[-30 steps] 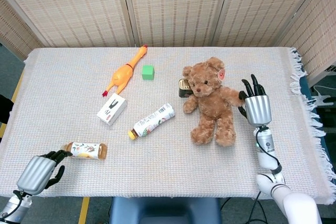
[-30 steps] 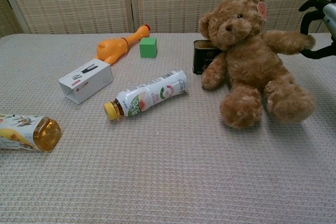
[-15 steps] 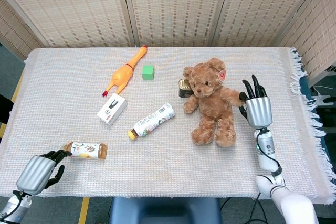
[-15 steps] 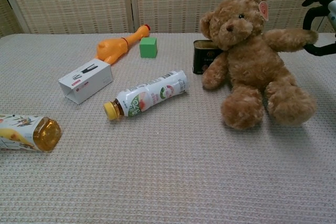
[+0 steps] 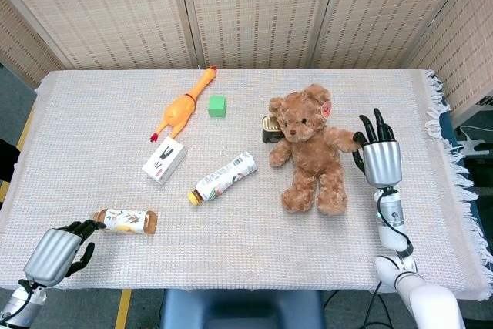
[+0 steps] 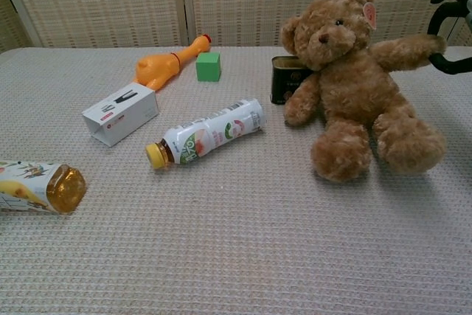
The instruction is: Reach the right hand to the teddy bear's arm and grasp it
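At the lower left of the head view the silver-backed, black-fingered left hand [image 5: 55,254] rests with its fingers curled on nothing, just beside a lying juice bottle with an amber cap end [image 5: 126,220], idle since the task is not its own. Farther up, at right of centre on the woven-cloth table [image 5: 231,252], the brown plush teddy bear [image 5: 311,146] sits propped with one arm [image 6: 402,49] stretched sideways toward the right edge. The right hand [image 5: 376,153] stands upright there, dark fingers hooked around the paw tip, apparently holding it, though the chest view's frame edge cuts the hand off.

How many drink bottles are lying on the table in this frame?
2. A white-labelled bottle with a yellow cap lies near the table's middle, left of the teddy bear; an amber bottle lies at the front left.
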Robot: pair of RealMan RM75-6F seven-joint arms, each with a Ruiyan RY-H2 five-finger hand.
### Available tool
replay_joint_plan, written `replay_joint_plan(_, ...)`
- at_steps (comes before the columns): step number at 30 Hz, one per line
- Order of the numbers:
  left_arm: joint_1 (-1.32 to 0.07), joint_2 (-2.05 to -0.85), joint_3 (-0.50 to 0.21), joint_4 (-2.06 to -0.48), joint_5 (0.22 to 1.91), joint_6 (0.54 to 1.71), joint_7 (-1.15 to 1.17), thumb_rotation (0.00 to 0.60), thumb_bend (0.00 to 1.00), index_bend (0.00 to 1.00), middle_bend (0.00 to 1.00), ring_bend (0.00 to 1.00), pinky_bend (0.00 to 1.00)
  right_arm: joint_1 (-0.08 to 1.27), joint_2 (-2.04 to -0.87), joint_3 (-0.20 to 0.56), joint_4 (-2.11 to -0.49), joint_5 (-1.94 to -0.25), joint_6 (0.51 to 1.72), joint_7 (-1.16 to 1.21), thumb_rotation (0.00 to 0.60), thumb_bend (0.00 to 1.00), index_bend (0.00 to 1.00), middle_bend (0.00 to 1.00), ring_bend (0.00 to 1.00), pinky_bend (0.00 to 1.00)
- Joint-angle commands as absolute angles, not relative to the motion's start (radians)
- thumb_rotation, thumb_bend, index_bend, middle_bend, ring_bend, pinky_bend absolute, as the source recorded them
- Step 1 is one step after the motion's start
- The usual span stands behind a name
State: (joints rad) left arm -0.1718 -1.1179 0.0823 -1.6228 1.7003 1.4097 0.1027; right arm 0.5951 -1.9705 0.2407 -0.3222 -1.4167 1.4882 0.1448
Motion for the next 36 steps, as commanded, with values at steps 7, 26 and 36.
replay_joint_plan(7, -0.17, -1.118, 0.081, -1.622, 1.704, 1.419, 0.099, 0.6, 0.57, 0.31, 0.35, 0.42, 0.67, 0.582, -1.96, 0.206, -0.322, -1.429, 1.434, 0.115, 0.6, 0.27, 0.52, 0.18, 0.01, 0.3)
replay_joint_plan(26, -0.17, -1.116, 0.076, -1.618, 1.689, 1.414, 0.089, 0.6, 0.57, 0.31, 0.35, 0.42, 0.67, 0.395, -1.643, 0.098, -0.894, -1.448, 1.425, 0.102, 0.6, 0.22, 0.06, 0.11, 0.0, 0.24)
replay_joint_plan(36, -0.168, -1.116, 0.08, -1.626, 1.694, 1.413, 0.105, 0.6, 0.57, 0.31, 0.36, 0.42, 0.67, 0.201, -1.197, -0.061, -1.552, -1.488, 1.483, -0.065, 0.6, 0.21, 0.08, 0.11, 0.0, 0.24)
